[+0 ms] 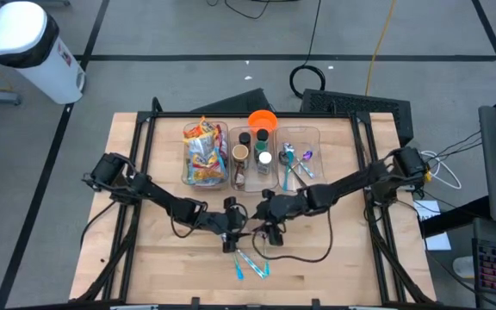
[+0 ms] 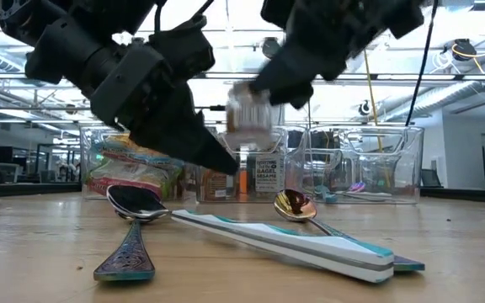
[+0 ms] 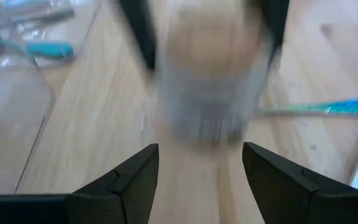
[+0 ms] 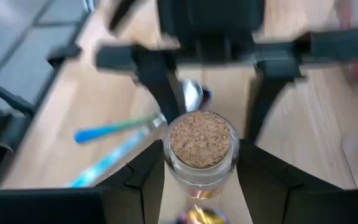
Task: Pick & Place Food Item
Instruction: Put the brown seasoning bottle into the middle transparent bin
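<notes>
While the right hand clamps the cork-stoppered glass jar just below its neck, note your left hand stands apart; treat it as rigid, slippery, breakable.

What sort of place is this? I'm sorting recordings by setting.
Probably a robotics lab or workshop: exposed ceiling ducts, cables across the grey floor, and a wooden table fitted with two arms.

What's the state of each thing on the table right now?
Cork-stoppered jar: corked, held off the table.
Right pincer: shut on the jar.
Left pincer: open, facing the jar.
Spoons: lying flat on the table.
Snack bin: filled with packets.
Orange bowl: upright behind the bins.
</notes>
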Action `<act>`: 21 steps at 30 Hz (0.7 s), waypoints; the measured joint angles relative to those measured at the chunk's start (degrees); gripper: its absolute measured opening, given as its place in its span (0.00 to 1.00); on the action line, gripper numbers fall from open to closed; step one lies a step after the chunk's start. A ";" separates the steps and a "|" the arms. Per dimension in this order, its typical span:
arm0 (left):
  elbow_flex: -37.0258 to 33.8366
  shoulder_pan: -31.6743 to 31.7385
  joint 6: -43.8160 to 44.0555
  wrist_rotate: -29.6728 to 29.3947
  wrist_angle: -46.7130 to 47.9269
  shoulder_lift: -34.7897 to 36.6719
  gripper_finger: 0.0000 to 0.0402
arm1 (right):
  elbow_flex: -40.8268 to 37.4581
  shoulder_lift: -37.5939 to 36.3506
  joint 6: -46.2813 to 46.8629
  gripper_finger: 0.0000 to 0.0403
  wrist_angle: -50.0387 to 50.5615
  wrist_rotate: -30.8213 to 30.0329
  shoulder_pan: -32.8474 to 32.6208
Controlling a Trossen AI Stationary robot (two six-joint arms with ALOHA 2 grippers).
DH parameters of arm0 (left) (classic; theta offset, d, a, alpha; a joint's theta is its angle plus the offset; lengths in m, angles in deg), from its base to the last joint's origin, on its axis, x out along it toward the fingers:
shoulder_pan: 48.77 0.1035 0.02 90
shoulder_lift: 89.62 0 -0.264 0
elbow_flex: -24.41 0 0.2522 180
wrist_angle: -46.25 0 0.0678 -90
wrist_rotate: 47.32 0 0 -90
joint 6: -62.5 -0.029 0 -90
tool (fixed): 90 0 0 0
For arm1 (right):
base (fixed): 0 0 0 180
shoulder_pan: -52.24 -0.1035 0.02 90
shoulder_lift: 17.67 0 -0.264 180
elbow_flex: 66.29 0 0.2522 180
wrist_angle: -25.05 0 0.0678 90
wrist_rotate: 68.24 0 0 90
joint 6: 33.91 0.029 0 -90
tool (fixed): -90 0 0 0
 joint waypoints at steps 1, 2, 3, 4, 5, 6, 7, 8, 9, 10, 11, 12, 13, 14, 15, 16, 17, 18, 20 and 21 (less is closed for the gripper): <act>-0.07 0.04 -0.15 -0.07 0.42 -0.05 0.60 | 0.22 -0.89 0.22 0.39 1.54 0.11 0.00; -0.07 0.04 -0.51 -0.15 0.54 0.13 0.61 | 0.64 -1.55 0.43 0.39 2.03 0.11 0.00; -0.07 0.04 -0.83 -0.13 0.82 0.54 0.62 | 0.86 -2.46 0.54 0.39 2.77 0.09 -0.02; -0.07 0.04 -1.09 0.02 0.50 0.76 0.62 | 0.80 -3.75 0.55 0.39 4.51 0.12 -0.04; 0.00 0.04 -1.11 0.12 0.10 0.80 0.63 | 0.58 -5.12 0.54 0.39 6.05 0.13 -0.04; 0.02 0.04 -1.07 0.15 0.36 1.00 0.63 | 0.58 -6.05 0.54 0.39 6.08 0.02 0.18; -0.08 0.04 -0.97 0.29 1.09 1.29 0.63 | 0.70 -7.07 0.37 0.39 5.84 0.10 0.52; -0.15 0.04 -0.87 0.45 1.07 1.44 0.63 | 0.74 -8.47 0.00 0.39 6.76 0.06 0.87; -0.10 0.04 -0.87 0.85 0.76 1.58 0.63 | 0.70 -9.94 -0.35 0.39 7.95 0.00 1.44; 0.00 0.04 -0.87 1.02 1.06 1.75 0.63 | 0.65 -11.16 -0.46 0.39 7.73 -0.18 2.11; -0.01 0.04 -0.86 1.41 1.76 2.03 0.63 | 0.66 -12.28 -0.56 0.39 7.03 -0.48 2.92; -0.09 0.04 -0.82 1.67 1.99 2.07 0.63 | 0.71 -13.46 -0.67 0.39 6.94 -1.38 3.67; -0.08 0.04 -0.79 2.17 1.93 2.07 0.63 | 0.71 -14.53 -0.89 0.39 7.18 -2.01 4.68; -0.07 0.04 -0.83 2.29 2.00 2.07 0.63 | 0.74 -15.41 -1.30 0.39 7.18 -2.57 5.82; -0.07 0.04 -0.83 2.38 2.15 2.07 0.63 | 1.02 -15.99 -2.00 0.39 7.42 -2.82 7.13; -0.07 0.04 -0.81 2.38 2.04 2.07 0.64 | 1.23 -16.49 -2.58 0.39 7.74 -2.82 8.55; -0.07 0.04 -0.81 2.38 1.97 2.07 0.64 | 1.26 -16.85 -3.08 0.39 8.25 -2.84 10.00; -0.07 0.04 -0.82 2.38 1.90 2.07 0.64 | 1.26 -16.92 -3.36 0.39 8.84 -2.87 11.51; -0.07 0.04 -0.81 2.38 1.89 2.07 0.64 | 1.26 -16.07 -3.55 0.39 9.39 -2.88 14.28; -0.07 0.04 -0.81 2.38 1.94 2.07 0.64 | 1.25 -15.33 -3.57 0.39 10.35 -2.94 15.47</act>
